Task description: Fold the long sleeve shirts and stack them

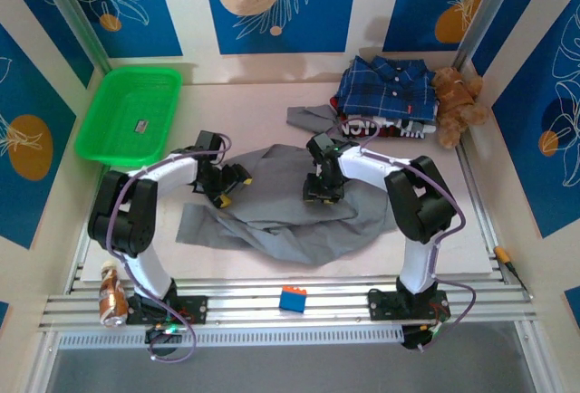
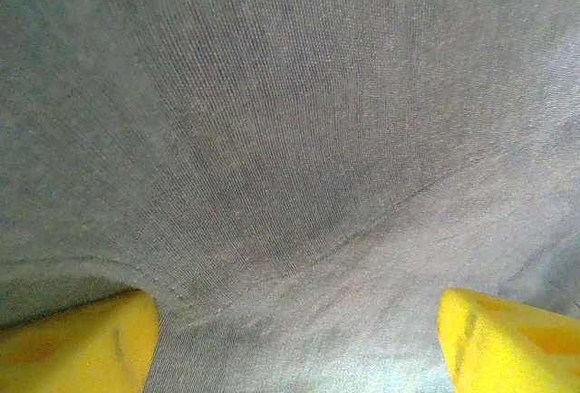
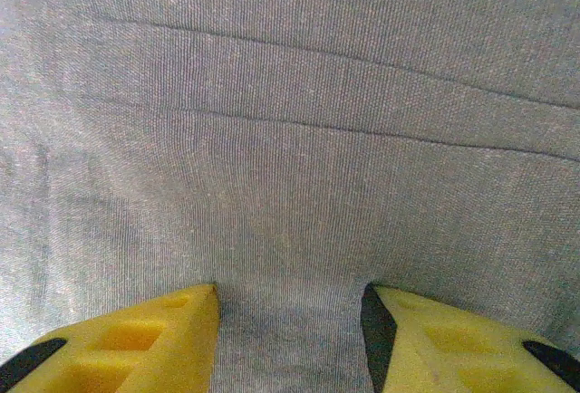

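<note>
Backdrop: blue leaf-print panels are seen behind a pale table (image 1: 254, 108).
Grey shirt (image 1: 281, 221): spread crumpled at table centre, one sleeve run toward the far-right pile.
Plaid shirt (image 1: 385, 85): folded, laid on top of a clothes pile (image 1: 390, 128) at far right.
Left pincer (image 1: 227, 185): jaws held wide on the grey shirt's left part, nothing clamped.
Right pincer (image 1: 322, 192): jaws half closed, grey cloth flat below the fingers (image 3: 136, 339); a grip cannot be told.
Around: teddy bear (image 1: 458, 103) just beside the pile; green basket (image 1: 100, 144) far left, well apart; blue block (image 1: 292, 299) on the near rail.
</note>
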`<state>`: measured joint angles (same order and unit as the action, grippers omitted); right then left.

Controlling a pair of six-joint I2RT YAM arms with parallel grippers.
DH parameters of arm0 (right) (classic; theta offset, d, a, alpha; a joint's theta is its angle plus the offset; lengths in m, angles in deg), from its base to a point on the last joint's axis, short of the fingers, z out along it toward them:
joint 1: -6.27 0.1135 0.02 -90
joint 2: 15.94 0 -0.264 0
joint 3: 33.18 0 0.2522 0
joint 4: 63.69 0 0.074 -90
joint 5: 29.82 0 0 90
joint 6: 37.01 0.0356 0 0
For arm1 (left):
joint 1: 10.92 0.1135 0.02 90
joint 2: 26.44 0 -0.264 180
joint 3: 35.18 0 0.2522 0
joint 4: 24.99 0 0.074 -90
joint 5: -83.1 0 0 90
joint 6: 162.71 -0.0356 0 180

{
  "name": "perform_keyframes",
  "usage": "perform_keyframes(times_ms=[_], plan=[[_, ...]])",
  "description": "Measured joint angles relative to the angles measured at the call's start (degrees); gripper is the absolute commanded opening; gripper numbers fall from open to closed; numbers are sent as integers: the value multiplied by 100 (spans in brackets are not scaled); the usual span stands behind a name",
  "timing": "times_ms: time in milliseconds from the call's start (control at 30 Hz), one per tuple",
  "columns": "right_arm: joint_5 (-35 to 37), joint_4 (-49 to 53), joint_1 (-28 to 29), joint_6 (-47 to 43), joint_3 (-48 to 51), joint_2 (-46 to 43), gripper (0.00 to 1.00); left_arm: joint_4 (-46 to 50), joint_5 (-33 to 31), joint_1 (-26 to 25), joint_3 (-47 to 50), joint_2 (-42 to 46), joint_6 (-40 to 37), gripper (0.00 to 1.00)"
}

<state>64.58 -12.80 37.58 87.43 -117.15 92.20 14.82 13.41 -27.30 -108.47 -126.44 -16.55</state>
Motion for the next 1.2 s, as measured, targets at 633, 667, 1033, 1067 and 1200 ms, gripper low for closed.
perform_keyframes(times_ms=[633,667,1033,1067,1200], plan=[[-37,-9,22,-26,-243,214,42,-181,-452,79,-691,-205,184,47],[-37,-11,22,-26,-243,214,42,-177,-455,90,-691,-205,181,45],[-37,-11,22,-46,-243,221,42,-358,-420,136,-315,-177,229,43],[-37,-11,22,-48,-243,221,42,-378,-404,138,-208,-149,247,42],[-37,-9,22,-72,-245,225,41,-420,-387,138,162,-28,330,32]])
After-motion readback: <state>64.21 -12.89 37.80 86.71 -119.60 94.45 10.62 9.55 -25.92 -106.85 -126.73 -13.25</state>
